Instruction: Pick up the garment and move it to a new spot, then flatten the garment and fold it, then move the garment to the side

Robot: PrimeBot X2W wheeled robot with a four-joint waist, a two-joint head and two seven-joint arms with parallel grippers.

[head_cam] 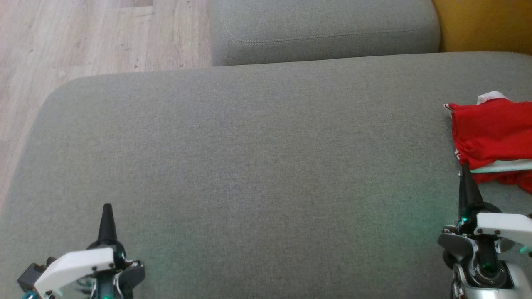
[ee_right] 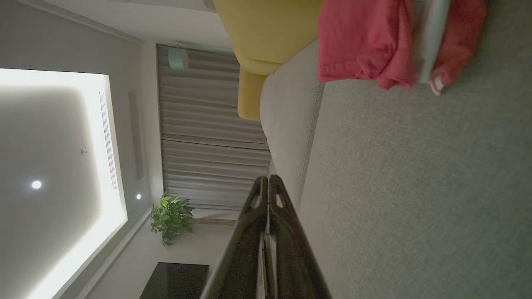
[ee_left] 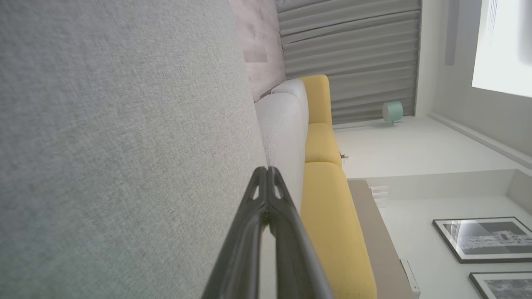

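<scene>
The right gripper, fingers pressed together and holding nothing, has its tip just beside the near edge of the stack of red and pale garments. The garments lie folded at the far right of the large grey seat cushion. That cushion spreads as open fabric to its rounded left edge above the wooden floor, with a second grey cushion behind, and the left gripper, also pressed together and holding nothing, is well apart from the garments.
</scene>
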